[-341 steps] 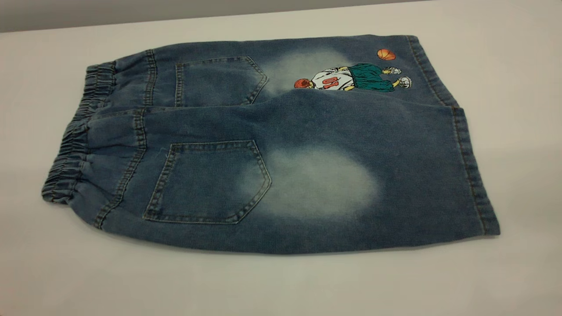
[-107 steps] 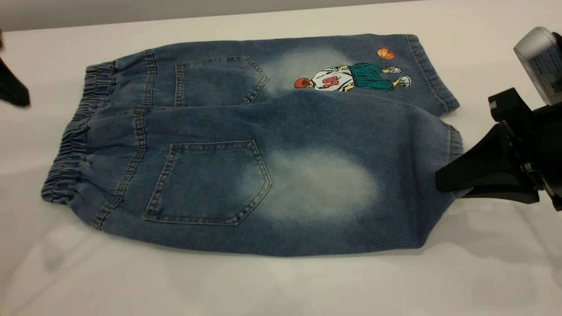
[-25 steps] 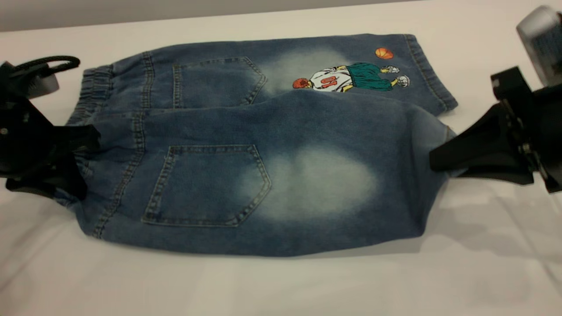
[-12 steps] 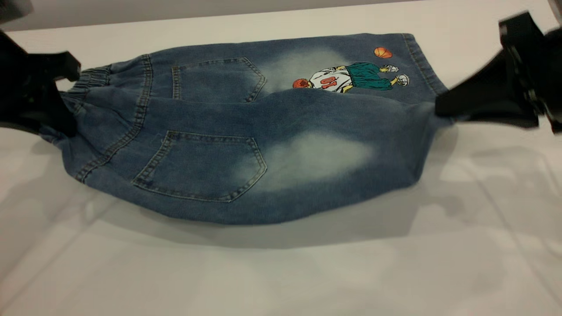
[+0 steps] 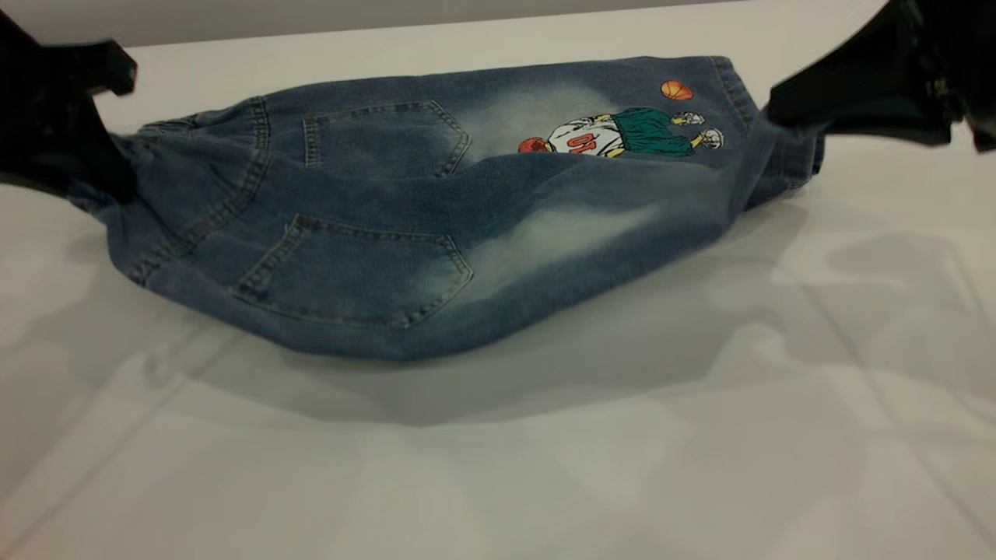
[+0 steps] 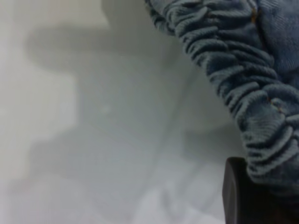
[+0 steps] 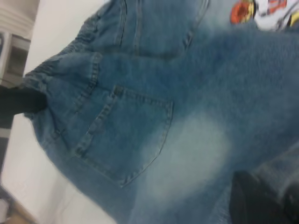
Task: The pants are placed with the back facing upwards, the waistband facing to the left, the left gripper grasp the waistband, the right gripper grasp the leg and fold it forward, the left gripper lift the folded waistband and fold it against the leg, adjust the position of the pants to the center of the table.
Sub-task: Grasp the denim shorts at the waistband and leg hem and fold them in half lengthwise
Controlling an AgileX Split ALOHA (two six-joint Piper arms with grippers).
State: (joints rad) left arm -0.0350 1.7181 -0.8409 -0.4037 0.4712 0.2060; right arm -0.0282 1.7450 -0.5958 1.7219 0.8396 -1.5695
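Note:
The blue denim pants (image 5: 373,233) hang between two grippers, their near half raised off the table (image 5: 545,467) and tilted toward the far side. My left gripper (image 5: 117,183) is shut on the elastic waistband (image 6: 252,93) at the left. At the right, my right gripper (image 5: 774,117) is shut on the hem of the plain leg (image 5: 576,229), the one with the pale oval. The cartoon basketball player (image 5: 622,134) on the far leg still lies flat. In the right wrist view a back pocket (image 7: 126,140) and the faded patch (image 7: 191,158) stretch away from the dark finger (image 7: 257,200).
Bare white-grey tabletop surrounds the pants, with a wide shadow (image 5: 467,389) beneath the lifted cloth. The table's far edge (image 5: 389,27) runs behind the pants. Some shelving (image 7: 14,51) shows past the table in the right wrist view.
Both grippers have risen and moved toward the far side with the waistband and leg hem in them. The near half of the pants has lifted and folds over toward the far leg.

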